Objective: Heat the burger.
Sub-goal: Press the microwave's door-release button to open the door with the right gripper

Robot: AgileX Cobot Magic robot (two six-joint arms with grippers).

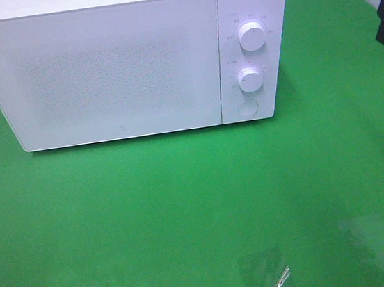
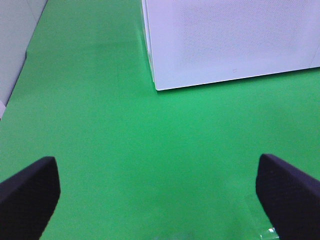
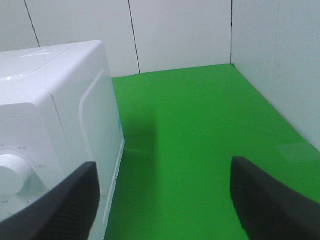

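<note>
Green tabletop (image 1: 187, 214) in the high view carries the white microwave (image 1: 99, 71), door shut; the burger shows nowhere, perhaps it is inside. From the left wrist, the left end effector (image 2: 159, 195) hangs released and empty near the microwave's corner. From the right wrist, the right end effector (image 3: 165, 200) is also parted and empty beside a knob (image 3: 12, 172), so I judge the timer step is in hand, and next it must pinch and turn that knob

A bright green tabletop (image 1: 186, 207) spreads before me, glossy with pale light patches near its front. White panelled walls (image 3: 180, 35), split by thin dark seams, enclose its far corner.
</note>
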